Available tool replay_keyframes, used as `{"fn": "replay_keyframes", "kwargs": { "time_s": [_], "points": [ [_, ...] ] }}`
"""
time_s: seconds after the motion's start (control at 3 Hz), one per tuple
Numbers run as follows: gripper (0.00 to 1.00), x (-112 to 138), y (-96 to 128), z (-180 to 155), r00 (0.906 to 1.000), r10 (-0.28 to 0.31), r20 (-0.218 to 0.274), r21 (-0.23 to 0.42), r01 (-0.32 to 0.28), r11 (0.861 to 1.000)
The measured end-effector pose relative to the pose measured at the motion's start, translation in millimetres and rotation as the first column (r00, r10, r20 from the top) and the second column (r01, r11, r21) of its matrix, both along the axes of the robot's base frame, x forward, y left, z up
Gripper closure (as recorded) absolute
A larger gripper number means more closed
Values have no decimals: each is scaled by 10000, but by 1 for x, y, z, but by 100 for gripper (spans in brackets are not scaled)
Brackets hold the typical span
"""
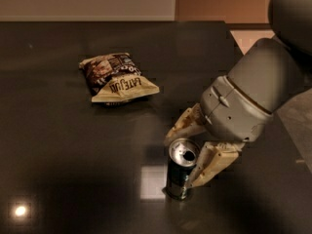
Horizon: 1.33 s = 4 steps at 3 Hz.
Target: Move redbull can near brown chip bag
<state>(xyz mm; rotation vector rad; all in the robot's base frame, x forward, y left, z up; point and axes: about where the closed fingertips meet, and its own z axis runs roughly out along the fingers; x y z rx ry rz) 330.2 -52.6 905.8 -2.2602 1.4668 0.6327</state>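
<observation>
**Inspecting: gripper [180,161] at redbull can [179,177], brown chip bag [117,78] well apart**

Recording a dark, glossy table [58,145] taking up nearly the whole view. Noting a bulky grey arm [253,96] reaching in from the right edge, its wrist angling down toward the near middle of the table. Logging the brown chip bag lying flat on the far left part of the table, crinkled, its cream end with brown lettering facing the camera.

Finding the gripper at the near middle of the table, with tan fingers [213,164] closing in on either side of the redbull can. Seeing one finger sitting behind the can's silver top on the far-left side and the other running down the can's right flank (contact there looking likely, though impossible to confirm). Rating the jaws as about half open, not clamping anything.

Placing the redbull can upright on the table between those fingers, a dark opening showing in its top. Putting it well apart from the brown chip bag, to the bag's near right.

Marking two light reflections on the tabletop: a pale square patch [151,182] just left of the can's base and a small bright spot [20,210] near the bottom left corner.
</observation>
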Motion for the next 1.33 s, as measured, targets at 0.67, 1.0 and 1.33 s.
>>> {"fn": "replay_keyframes", "kwargs": {
  "time_s": [0.67, 1.0, 1.33],
  "points": [
    [87, 20, 8, 26, 9987, -302, 415, 264, 291, 9992],
    [100, 49, 19, 43, 9952, -715, 666, 451, 686, 9966],
    [100, 86, 34, 48, 9909, -1153, 696, 536, 1117, 9923]
  ]
}}
